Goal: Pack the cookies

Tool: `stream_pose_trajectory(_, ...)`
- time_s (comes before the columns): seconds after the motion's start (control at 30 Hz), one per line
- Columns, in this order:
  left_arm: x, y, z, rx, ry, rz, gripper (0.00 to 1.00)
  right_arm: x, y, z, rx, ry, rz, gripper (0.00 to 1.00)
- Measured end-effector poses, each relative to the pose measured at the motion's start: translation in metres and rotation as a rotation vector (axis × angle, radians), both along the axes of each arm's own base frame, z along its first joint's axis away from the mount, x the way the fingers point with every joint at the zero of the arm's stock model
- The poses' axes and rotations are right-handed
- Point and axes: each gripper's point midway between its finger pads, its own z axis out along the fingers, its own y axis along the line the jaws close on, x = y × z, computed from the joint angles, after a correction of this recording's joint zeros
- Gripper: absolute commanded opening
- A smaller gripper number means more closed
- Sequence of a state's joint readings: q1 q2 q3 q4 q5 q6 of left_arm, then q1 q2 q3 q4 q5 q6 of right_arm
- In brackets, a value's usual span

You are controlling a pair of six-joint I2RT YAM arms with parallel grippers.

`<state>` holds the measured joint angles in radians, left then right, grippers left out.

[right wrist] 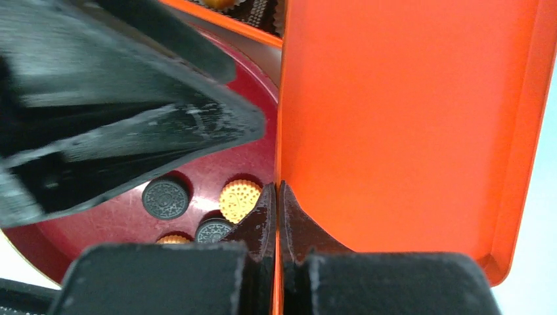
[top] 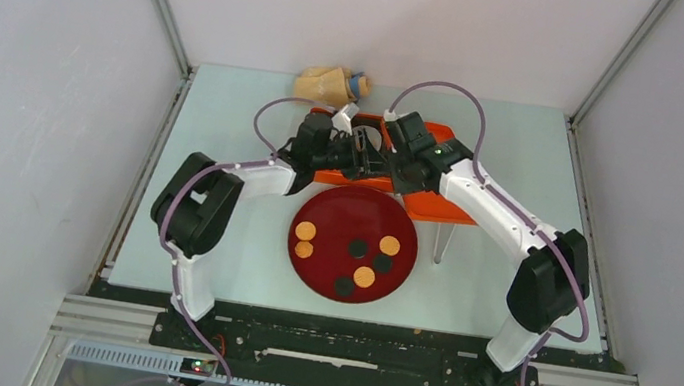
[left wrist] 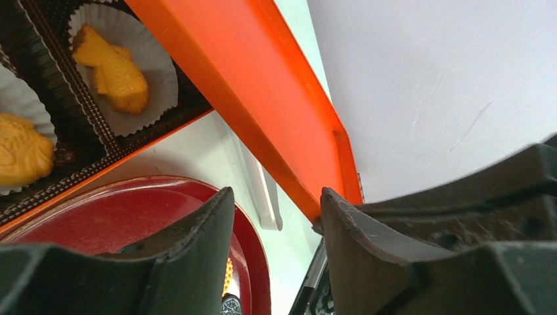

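The right wrist view alone shows the right pincer [right wrist: 276, 197] pressed together on the edge of the orange lid [right wrist: 407, 118]. The left wrist view shows the left pincer [left wrist: 276, 195] spread and empty, and fish-shaped cookies [left wrist: 115, 72] in paper liners [left wrist: 161, 85] inside the box [left wrist: 98, 167]. From above, round cookies [top: 305, 230] lie on a red plate [top: 339, 218] at six o'clock of the box, on a pale tabletop [top: 504, 307] between white walls [top: 34, 59].

Left of the right gripper [right wrist: 277, 191], one tan cookie [right wrist: 174, 239] is half hidden (only its rim shows); a blurred black part [right wrist: 118, 111] covers the red plate [right wrist: 125, 220]; the orange lid [right wrist: 407, 118] is cut off above.
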<state>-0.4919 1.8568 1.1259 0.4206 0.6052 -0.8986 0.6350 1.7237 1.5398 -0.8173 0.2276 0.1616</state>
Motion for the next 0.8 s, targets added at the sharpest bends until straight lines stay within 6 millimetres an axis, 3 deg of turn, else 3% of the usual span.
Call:
stream_pose_trajectory(0.13, -0.002, -0.006, -0.012, -0.006, 0.039, -0.009, 0.57, -0.004, 0.006, 0.001, 0.003, -0.001, 0.017, 0.0)
stream_pose_trajectory(0.37, -0.004, -0.011, -0.009, -0.025, 0.041, -0.016, 0.57, -0.011, 0.012, 0.01, 0.026, -0.011, 0.04, 0.0)
stream_pose_trajectory(0.6, -0.003, -0.012, -0.007, -0.037, 0.038, -0.015, 0.51, -0.036, 0.035, 0.025, 0.091, 0.005, 0.127, 0.0)
stream_pose_trajectory(0.67, -0.004, -0.012, -0.005, -0.045, 0.045, -0.021, 0.37, -0.041, 0.04, 0.026, 0.093, 0.003, 0.144, 0.0)
stream_pose_trajectory(0.73, -0.006, -0.014, -0.002, -0.065, 0.073, -0.022, 0.15, -0.045, 0.043, 0.025, 0.095, 0.012, 0.153, 0.0)
stream_pose_trajectory(0.8, -0.007, -0.017, 0.006, -0.098, 0.1, -0.027, 0.01, -0.051, 0.047, 0.021, 0.105, 0.039, 0.162, 0.0)
